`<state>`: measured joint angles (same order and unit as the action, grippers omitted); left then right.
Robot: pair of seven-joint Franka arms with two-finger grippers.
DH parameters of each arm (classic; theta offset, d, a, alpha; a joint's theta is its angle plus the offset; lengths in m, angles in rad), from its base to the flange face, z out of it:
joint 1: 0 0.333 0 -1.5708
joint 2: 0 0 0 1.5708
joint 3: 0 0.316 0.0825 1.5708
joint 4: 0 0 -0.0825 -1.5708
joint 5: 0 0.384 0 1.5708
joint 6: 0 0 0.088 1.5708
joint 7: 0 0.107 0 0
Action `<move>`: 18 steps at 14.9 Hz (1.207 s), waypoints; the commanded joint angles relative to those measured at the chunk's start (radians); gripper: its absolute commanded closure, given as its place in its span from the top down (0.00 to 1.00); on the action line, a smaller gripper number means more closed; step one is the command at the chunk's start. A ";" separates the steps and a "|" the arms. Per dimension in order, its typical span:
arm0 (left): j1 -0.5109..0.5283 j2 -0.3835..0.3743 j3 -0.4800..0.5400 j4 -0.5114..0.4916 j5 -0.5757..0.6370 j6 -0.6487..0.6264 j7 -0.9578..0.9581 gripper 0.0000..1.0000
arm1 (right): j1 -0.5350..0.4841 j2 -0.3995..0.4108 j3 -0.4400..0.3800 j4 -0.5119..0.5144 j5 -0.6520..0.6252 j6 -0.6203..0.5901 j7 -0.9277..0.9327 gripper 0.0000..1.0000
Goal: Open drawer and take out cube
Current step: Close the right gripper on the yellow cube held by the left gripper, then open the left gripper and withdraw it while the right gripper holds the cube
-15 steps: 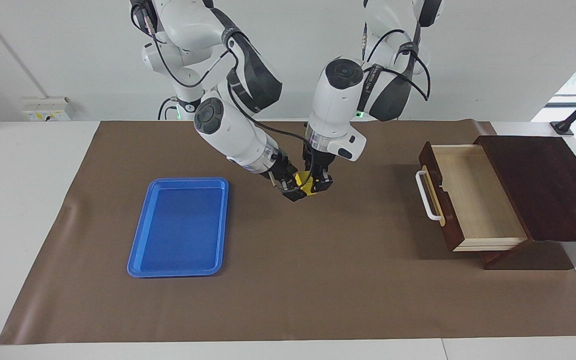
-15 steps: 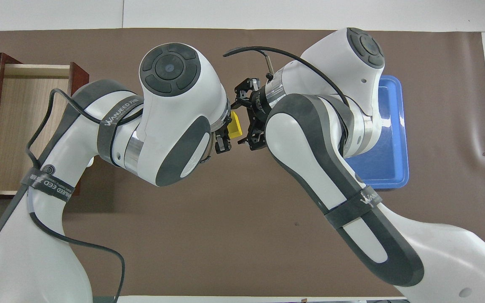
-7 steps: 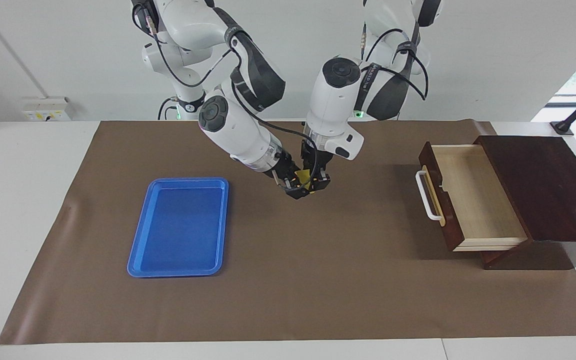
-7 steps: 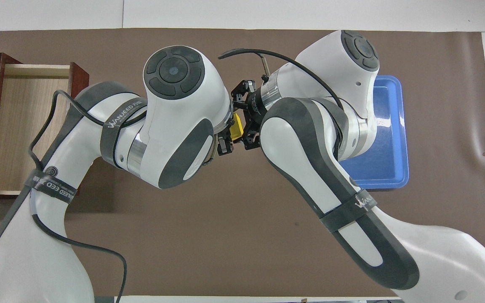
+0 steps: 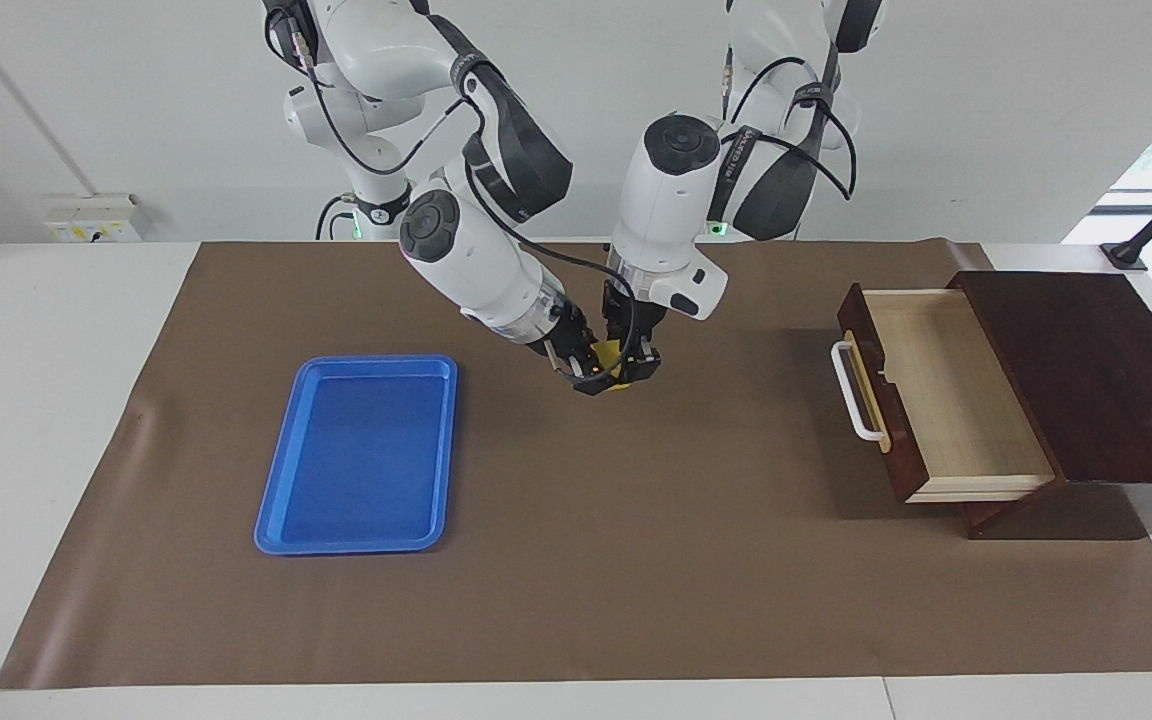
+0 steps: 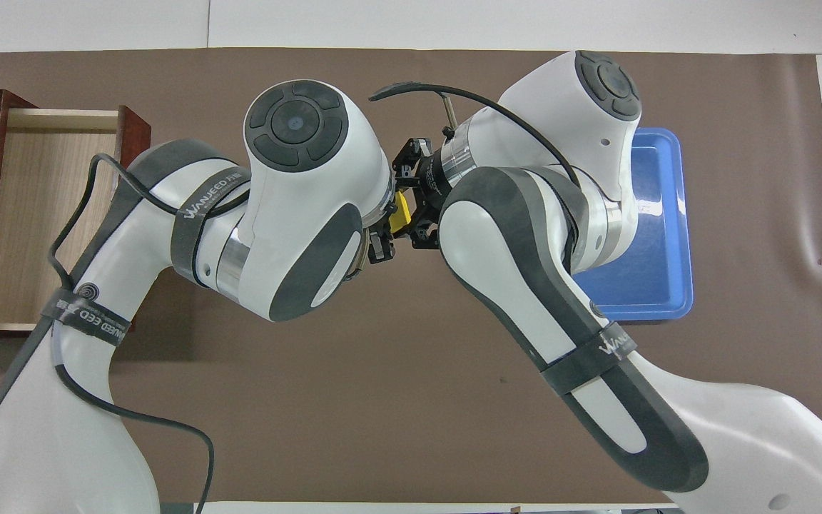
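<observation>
Two arms meet over the middle of the desk (image 5: 576, 600), which is covered by a brown mat (image 5: 636, 560). In the facing view the dark wooden box (image 5: 1086, 375) sits at the right of the frame with the drawer (image 5: 946, 400) pulled fully out, its pale interior bare and its white bar handle (image 5: 851, 390) pointing toward the centre. A blue tray (image 5: 356, 455) lies at the left of the frame, nothing in it.

At centre frame, slightly above the middle, the left gripper (image 5: 636, 362) hangs nearly straight down, its jaws clenched on the cube (image 5: 608, 352). The right gripper (image 5: 586, 375) comes in slantwise from the upper left and its jaws have just clamped onto that same cube, so both grippers now grasp it at once, up in the air over the bare mat between tray and drawer. In the overhead view only a sliver of yellow shows between the two wrists.

To my eye this is a handover, and the risk sits right here. If the left jaws let go before the right pair is seated squarely, the cube could twist out and drop to the mat. If either arm pulls away while both grip, they would fight over it and might wrench it loose.
</observation>
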<state>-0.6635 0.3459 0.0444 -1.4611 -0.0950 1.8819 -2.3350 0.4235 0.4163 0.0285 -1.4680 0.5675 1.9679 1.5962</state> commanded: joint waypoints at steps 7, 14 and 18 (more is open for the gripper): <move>0.007 -0.035 0.018 -0.030 0.003 -0.013 -0.012 1.00 | 0.003 0.005 0.002 0.008 -0.012 0.051 0.036 0.00; 0.119 -0.039 0.018 -0.039 0.046 -0.102 0.074 1.00 | -0.075 -0.002 0.001 -0.037 -0.017 0.040 -0.036 0.00; 0.226 -0.067 0.018 -0.097 0.046 -0.132 0.193 1.00 | -0.195 -0.005 0.004 -0.046 0.000 -0.001 -0.103 0.00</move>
<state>-0.4803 0.3360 0.0713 -1.4762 -0.0570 1.7611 -2.1895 0.2963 0.4206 0.0174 -1.5016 0.5623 1.9962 1.5382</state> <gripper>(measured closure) 0.000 0.445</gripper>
